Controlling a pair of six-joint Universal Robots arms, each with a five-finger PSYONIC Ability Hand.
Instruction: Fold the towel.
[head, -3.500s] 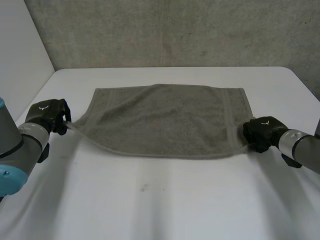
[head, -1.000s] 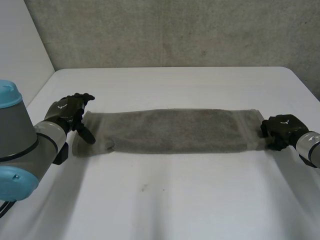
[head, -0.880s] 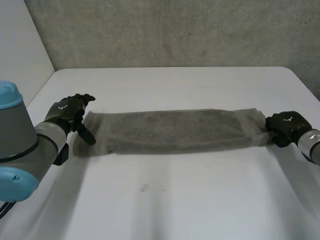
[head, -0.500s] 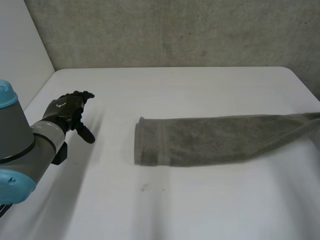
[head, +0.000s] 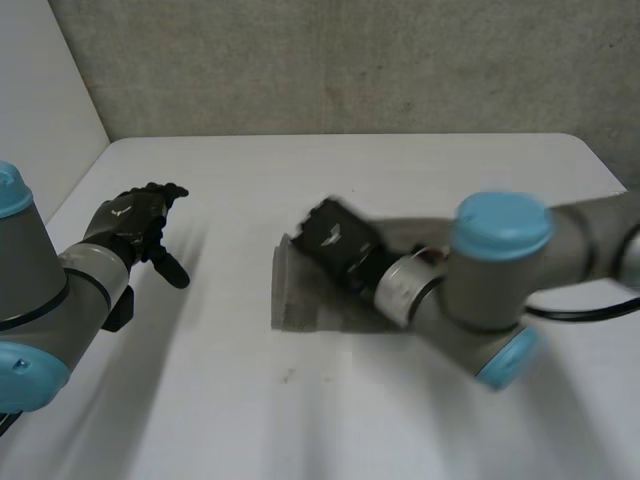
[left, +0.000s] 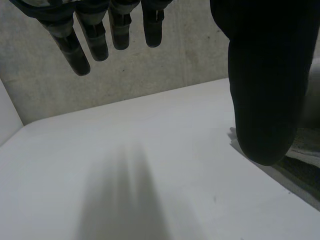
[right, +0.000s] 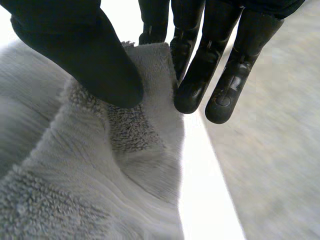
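Head view has the towel (head: 292, 296) as a narrow grey strip across the middle of the white table (head: 300, 420). Its left end lies bare, and the rest is covered by the right arm, which reaches across it from the right. The right hand (head: 335, 235) is over that left end. In the right wrist view its thumb and fingers (right: 197, 75) are closed on a bunched edge of the towel (right: 125, 165), with the pile gathered between them. The left hand (head: 135, 225) is over the table's left side, well apart from the cloth. In the left wrist view the left hand (left: 265, 75) has its fingers (left: 90, 37) straight and loosely spread, holding nothing. A sliver of towel (left: 302, 162) shows beyond its thumb. This looks like the end-over-end fold, right end onto left end. The next move calls for laying the pinched edge down square with the edge beneath, then letting go without dragging it. Count: one towel, one table, two hands.
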